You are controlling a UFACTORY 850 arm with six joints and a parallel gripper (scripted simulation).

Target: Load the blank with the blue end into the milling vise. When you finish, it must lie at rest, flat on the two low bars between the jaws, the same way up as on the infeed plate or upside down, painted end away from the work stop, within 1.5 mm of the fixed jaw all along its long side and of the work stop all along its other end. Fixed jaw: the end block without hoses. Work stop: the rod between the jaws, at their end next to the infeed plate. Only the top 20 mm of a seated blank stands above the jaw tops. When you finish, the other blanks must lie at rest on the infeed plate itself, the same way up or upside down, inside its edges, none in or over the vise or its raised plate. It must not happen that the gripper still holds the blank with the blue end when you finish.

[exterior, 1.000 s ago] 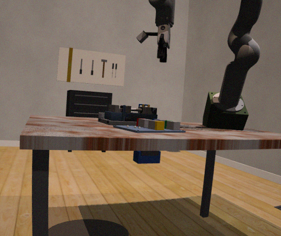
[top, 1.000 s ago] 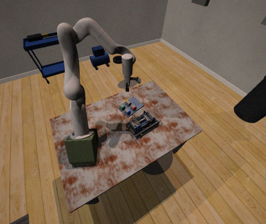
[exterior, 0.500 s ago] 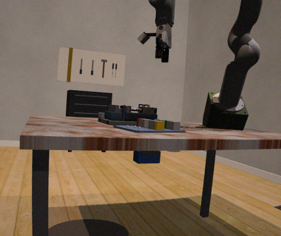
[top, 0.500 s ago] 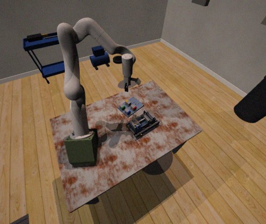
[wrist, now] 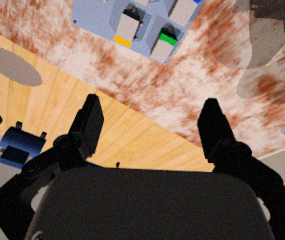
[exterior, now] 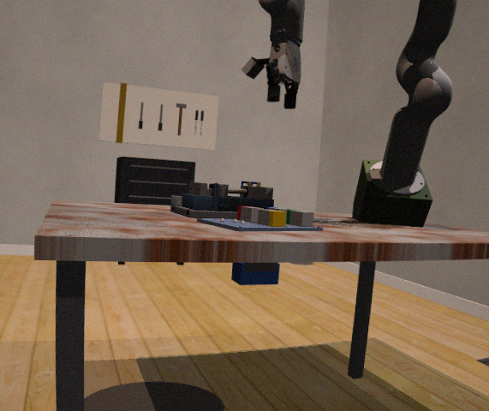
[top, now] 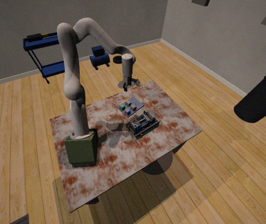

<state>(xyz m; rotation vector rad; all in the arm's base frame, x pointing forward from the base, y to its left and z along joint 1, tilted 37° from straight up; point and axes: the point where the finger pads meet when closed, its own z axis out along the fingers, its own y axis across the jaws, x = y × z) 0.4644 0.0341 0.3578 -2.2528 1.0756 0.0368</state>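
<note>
I hold the gripper (exterior: 283, 95) fully open and empty, high in the frame, since the blue-ended blank (top: 128, 111) awaits pickup on the infeed plate (top: 139, 103).

High overhead, low side, wrist-down views

light: even, soft, from above; shadows: arm's on table (top: 128, 154); focus: slightly soft; glare: none
</note>
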